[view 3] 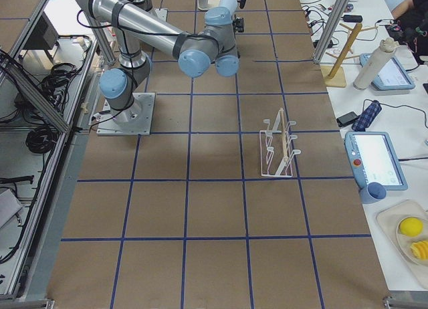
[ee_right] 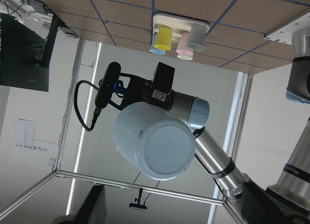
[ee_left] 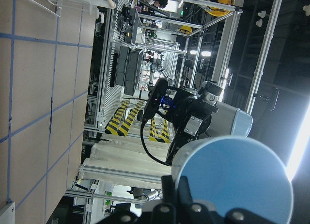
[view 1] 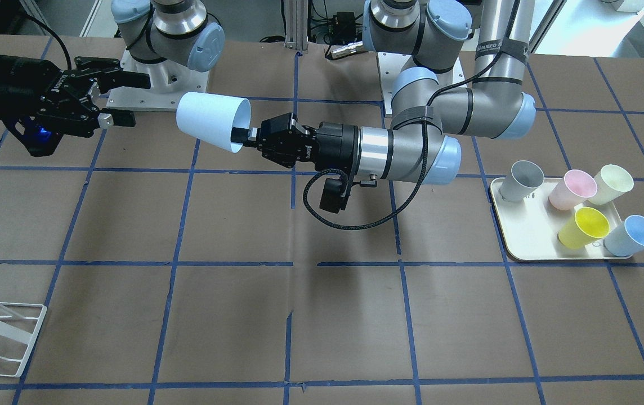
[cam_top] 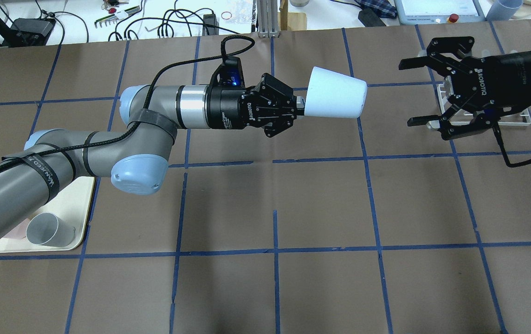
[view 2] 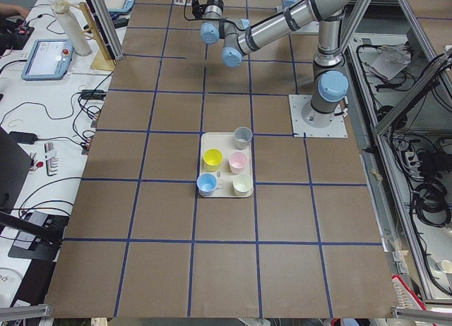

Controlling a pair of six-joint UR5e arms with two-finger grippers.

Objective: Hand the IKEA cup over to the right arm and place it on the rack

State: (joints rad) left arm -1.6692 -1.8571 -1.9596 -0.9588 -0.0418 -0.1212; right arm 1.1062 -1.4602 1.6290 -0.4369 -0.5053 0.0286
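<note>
The left gripper (cam_top: 300,105) holds the IKEA cup (cam_top: 335,99) on its side in mid-air, high over the counter (cam_top: 321,199). Its jaws pinch the wall at the rim, one finger inside the mouth and one outside. The cup's closed base points across at the right gripper (cam_top: 407,93). That gripper hangs apart from the cup, level with it, jaws spread wide and turned towards it.

The cup looks light, thin-walled and smooth, so it probably weighs almost nothing but slips easily. The wall likely flexes near the open rim and is stiffer towards the base. Because of the taper, a hard squeeze could push it out towards the narrow end. The best hold for the right arm (view 3: 144,21) seems to be across the body near the base, well away from the left gripper's fingers. The spread of the jaws looks wider than that end of the cup.

The counter is covered in matte brown sheet marked with a blue tape grid. At its left end a cream tray (cam_top: 84,218) carries the other cups. The two grippers meet over the broad middle stretch. The rack (view 3: 277,148) stands on the counter towards the right end, roughly below the right gripper in the overhead view. Its thin slanted prongs suggest the cup must come down mouth-first.
</note>
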